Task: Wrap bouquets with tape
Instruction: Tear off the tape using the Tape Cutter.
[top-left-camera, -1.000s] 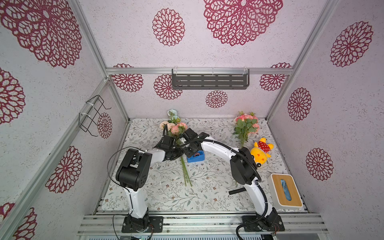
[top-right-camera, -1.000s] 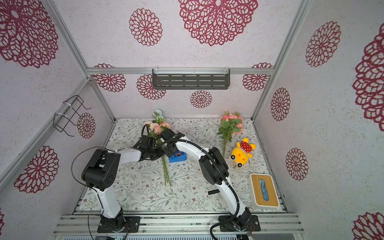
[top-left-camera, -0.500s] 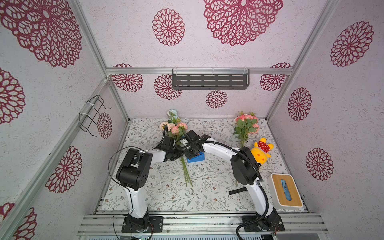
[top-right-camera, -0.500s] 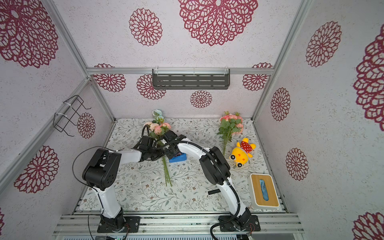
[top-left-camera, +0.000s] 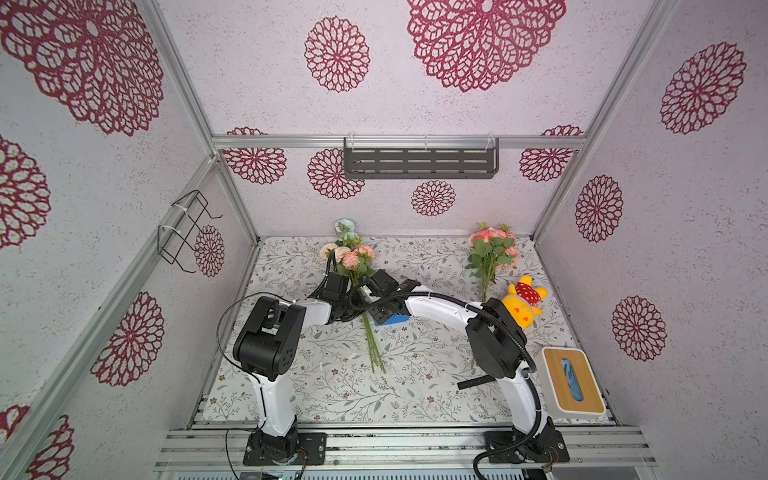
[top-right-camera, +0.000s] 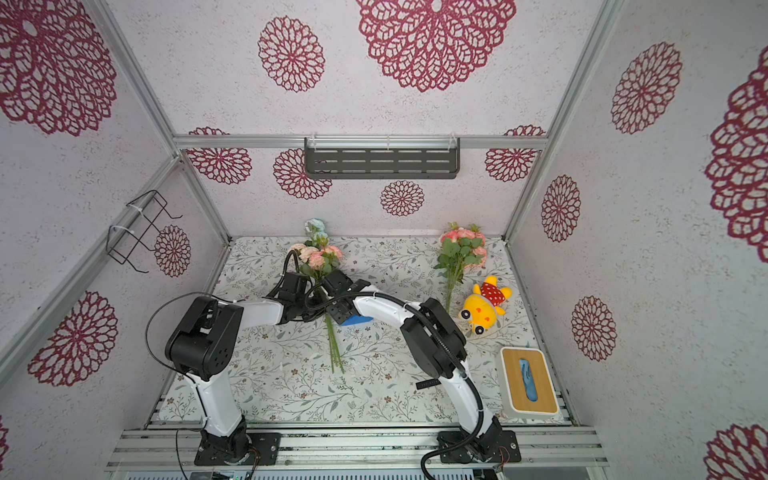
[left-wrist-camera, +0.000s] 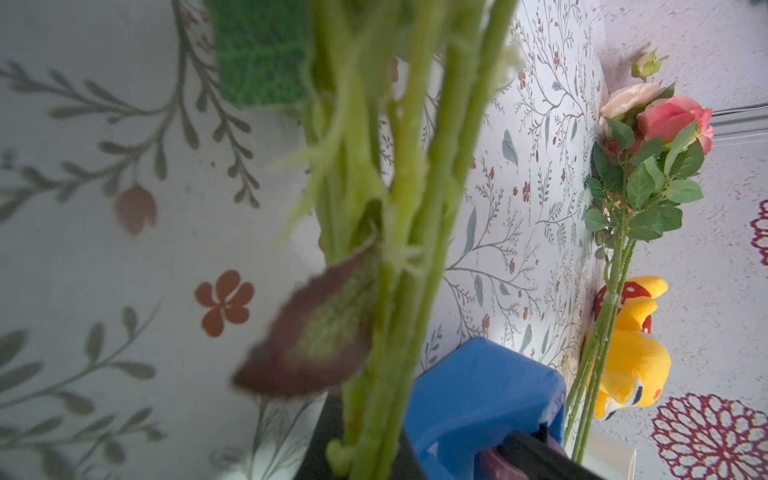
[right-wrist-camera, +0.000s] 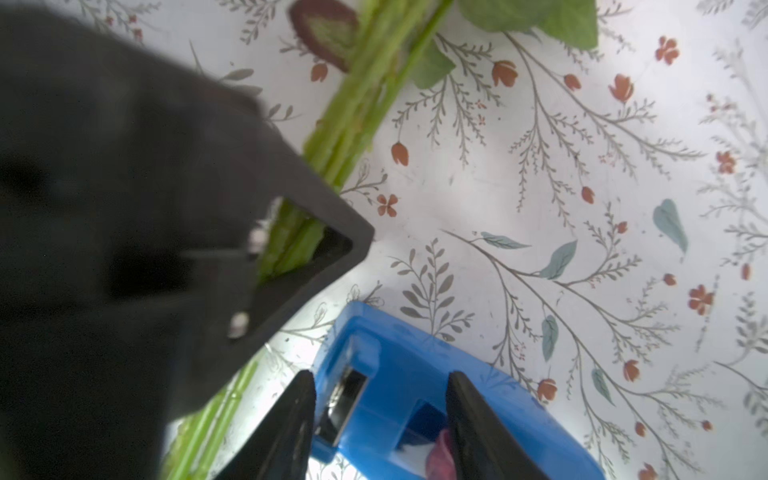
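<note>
Clamping is seen at the left gripper (right-wrist-camera: 291, 245): its jaws are closed round the green stems of the first bouquet (top-left-camera: 353, 259), partway down from the blooms. In both top views the pink and peach heads, with one pale blue bloom, are placed left of centre near the back wall. The stems run down-frame and end at mid-mat.

The right gripper (right-wrist-camera: 378, 415) is set over the blue tape dispenser (right-wrist-camera: 415, 361), just right of those stems. Its fingers (right-wrist-camera: 291, 419) are parted, one at each side of the dispenser's end; whether the plastic is actually pressed cannot be told. A dark reddish roll (right-wrist-camera: 438, 455) is glimpsed inside, at the lower edge of the right wrist frame.

The second bouquet (top-left-camera: 492, 253) is lying untouched at upper right of the floral mat (top-left-camera: 415, 395), stems pointing down-frame beside a yellow plush toy (top-left-camera: 521, 301). A wood-topped tissue box (top-left-camera: 571, 380) is noted at lower right, and a black wristwatch (top-left-camera: 473, 381) beside the right arm.
</note>
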